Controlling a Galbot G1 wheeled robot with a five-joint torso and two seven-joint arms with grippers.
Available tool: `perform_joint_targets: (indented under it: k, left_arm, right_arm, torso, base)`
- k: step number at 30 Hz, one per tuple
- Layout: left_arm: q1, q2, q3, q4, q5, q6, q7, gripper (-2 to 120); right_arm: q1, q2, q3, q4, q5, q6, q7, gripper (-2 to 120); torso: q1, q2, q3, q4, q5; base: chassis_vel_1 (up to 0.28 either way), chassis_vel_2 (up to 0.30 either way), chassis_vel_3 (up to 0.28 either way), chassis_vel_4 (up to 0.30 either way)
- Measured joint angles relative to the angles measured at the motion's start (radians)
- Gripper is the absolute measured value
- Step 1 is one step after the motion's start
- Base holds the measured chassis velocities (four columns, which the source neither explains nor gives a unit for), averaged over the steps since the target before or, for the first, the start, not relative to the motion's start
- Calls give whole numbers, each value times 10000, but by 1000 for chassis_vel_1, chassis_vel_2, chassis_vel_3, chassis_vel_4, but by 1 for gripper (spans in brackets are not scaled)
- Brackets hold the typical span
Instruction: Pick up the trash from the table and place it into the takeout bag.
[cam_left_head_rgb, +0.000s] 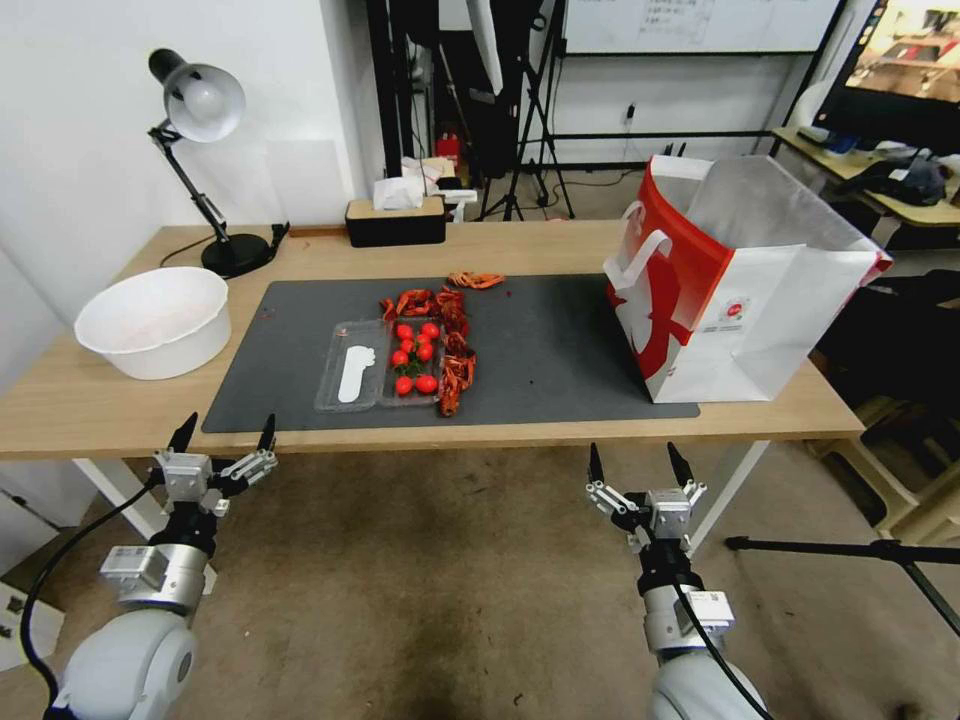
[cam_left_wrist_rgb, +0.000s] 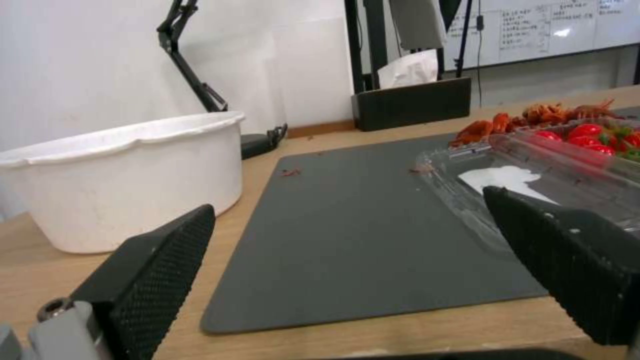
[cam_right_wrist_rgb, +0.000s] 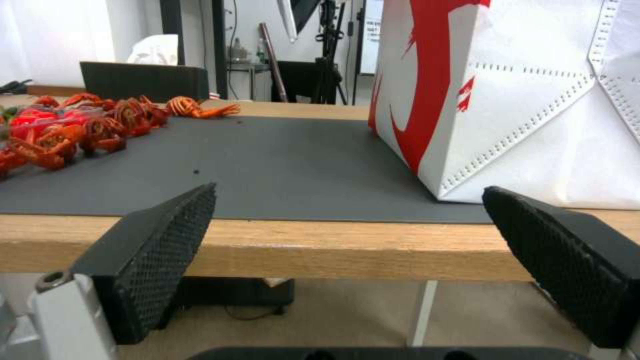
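The trash on the table (cam_left_head_rgb: 100, 405) is a line of red crayfish shells (cam_left_head_rgb: 455, 345) and an open clear plastic box (cam_left_head_rgb: 380, 365) with small red tomatoes in one half, all on the dark grey mat (cam_left_head_rgb: 560, 350). The white and red takeout bag (cam_left_head_rgb: 735, 300) stands open at the mat's right end. My left gripper (cam_left_head_rgb: 226, 432) hangs open just below the table's front edge, left of the box. My right gripper (cam_left_head_rgb: 636, 465) is open below the front edge, in front of the bag. In the wrist views the box (cam_left_wrist_rgb: 533, 170) and the bag (cam_right_wrist_rgb: 533, 100) lie beyond the open fingers.
A white bowl (cam_left_head_rgb: 155, 320) sits on the table's left end, with a desk lamp (cam_left_head_rgb: 205, 100) behind it. A black tissue box (cam_left_head_rgb: 395, 220) stands at the back edge. A tripod leg (cam_left_head_rgb: 850, 550) crosses the floor at the right.
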Motion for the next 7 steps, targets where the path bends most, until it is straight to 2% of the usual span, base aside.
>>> perform_joint_targets:
  k: [7]
  left_arm:
    - [-3,10,-21,23,11,-15,15,100]
  right_arm:
    - [-1,4,4,2,-5,32,-33,100]
  torso:
    - [0,0,0,0,0]
  base:
    - [0,0,0,0]
